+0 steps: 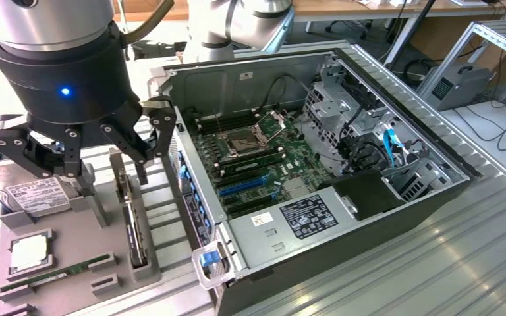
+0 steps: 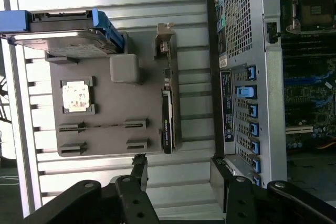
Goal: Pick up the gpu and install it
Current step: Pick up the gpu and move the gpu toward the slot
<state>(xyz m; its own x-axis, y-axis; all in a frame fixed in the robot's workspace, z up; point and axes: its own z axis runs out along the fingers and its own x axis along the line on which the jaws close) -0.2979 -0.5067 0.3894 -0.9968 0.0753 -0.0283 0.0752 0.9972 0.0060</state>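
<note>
Open computer case (image 1: pixel 323 164) on worktop, grey tray (image 1: pixel 86 234) alongside. Gripper (image 1: pixel 103 168) hovers over tray, jaws apart, empty. Gpu (image 1: pixel 134 224) stands on edge in tray's case-side slot, below gripper, long axis parallel to case wall.

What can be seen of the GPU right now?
The gpu is a long, thin dark card with a silver metal bracket at one end. It stands on edge in a slot of the grey holder, beside the open computer case. The open end effector hovers over it without gripping it.
</note>
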